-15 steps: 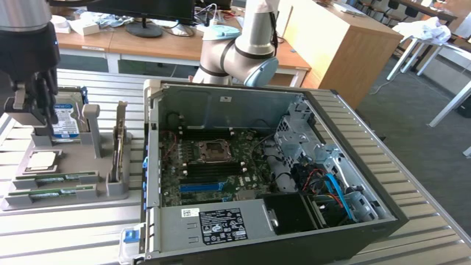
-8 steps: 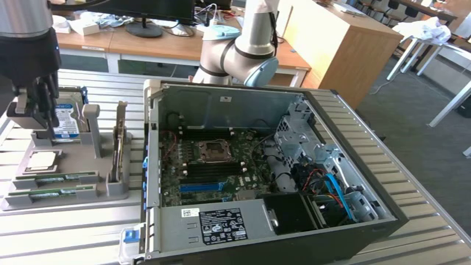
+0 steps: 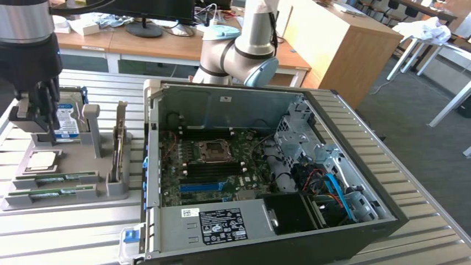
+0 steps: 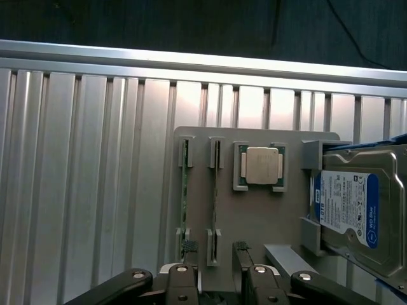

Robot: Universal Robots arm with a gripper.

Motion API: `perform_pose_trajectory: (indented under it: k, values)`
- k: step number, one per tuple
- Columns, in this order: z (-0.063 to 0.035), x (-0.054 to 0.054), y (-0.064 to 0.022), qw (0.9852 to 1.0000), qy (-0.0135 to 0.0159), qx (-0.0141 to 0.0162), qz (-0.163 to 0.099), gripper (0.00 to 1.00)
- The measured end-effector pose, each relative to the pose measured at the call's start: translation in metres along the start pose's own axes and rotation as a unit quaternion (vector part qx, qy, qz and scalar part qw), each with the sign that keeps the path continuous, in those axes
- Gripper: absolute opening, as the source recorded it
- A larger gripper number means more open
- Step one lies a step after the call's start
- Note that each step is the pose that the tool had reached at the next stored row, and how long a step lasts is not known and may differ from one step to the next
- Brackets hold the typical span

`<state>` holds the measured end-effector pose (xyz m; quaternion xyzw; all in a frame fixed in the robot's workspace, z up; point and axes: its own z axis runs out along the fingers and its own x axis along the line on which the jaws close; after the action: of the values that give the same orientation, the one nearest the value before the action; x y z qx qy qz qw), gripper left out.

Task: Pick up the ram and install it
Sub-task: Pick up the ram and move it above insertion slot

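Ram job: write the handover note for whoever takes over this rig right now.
Gripper: open, empty, hovering over the grey holder that sits beside the open computer case.
Ram: on edge in its holder slots, with a second stick alongside; neither is gripped.
Done: nothing yet.
Left: the pick and the install.

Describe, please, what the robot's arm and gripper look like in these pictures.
The arm is made of silver-grey tubes with rounded joints capped in pale blue. The gripper is black, below a silver cylindrical wrist, with linked fingers fastened by bright silver bolts.
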<state>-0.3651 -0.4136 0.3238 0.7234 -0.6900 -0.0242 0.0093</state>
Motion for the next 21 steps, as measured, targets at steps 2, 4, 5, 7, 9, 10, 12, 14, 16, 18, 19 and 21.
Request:
perform_pose_trajectory:
  k: [2, 4, 5, 7, 9, 10, 12, 14, 16, 18, 19, 21]
  values:
    - [0.0014, 0.000, -0.0001, 1.0000, 0.0000, 0.0000, 0.000, 0.35]
    - [0.0029, 0.000, -0.0001, 1.0000, 0.0000, 0.0000, 0.000, 0.35]
    - [0.0036, 0.000, -0.0002, 1.0000, 0.0000, 0.0000, 0.000, 0.35]
    - [0.0053, 0.000, -0.0002, 1.0000, 0.0000, 0.0000, 0.000, 0.35]
    - [0.0077, 0.000, -0.0004, 1.0000, 0.0000, 0.0000, 0.000, 0.35]
    - [0.0092, 0.000, -0.0004, 1.0000, 0.0000, -0.0001, 0.000, 0.35]
    - [0.0120, 0.000, -0.0005, 1.0000, 0.0000, 0.0000, 0.000, 0.35]
    - [0.0146, 0.000, -0.0007, 1.0000, 0.0000, 0.0000, 0.000, 0.35]
    - [0.0171, 0.000, -0.0008, 1.0000, 0.0000, 0.0000, 0.000, 0.35]
    - [0.0196, 0.000, -0.0009, 1.0000, 0.0000, 0.0000, 0.000, 0.35]
    - [0.0208, 0.000, -0.0010, 1.0000, 0.0000, 0.0000, 0.000, 0.35]
    - [0.0231, 0.001, -0.0011, 1.0000, 0.0000, 0.0000, 0.000, 0.35]
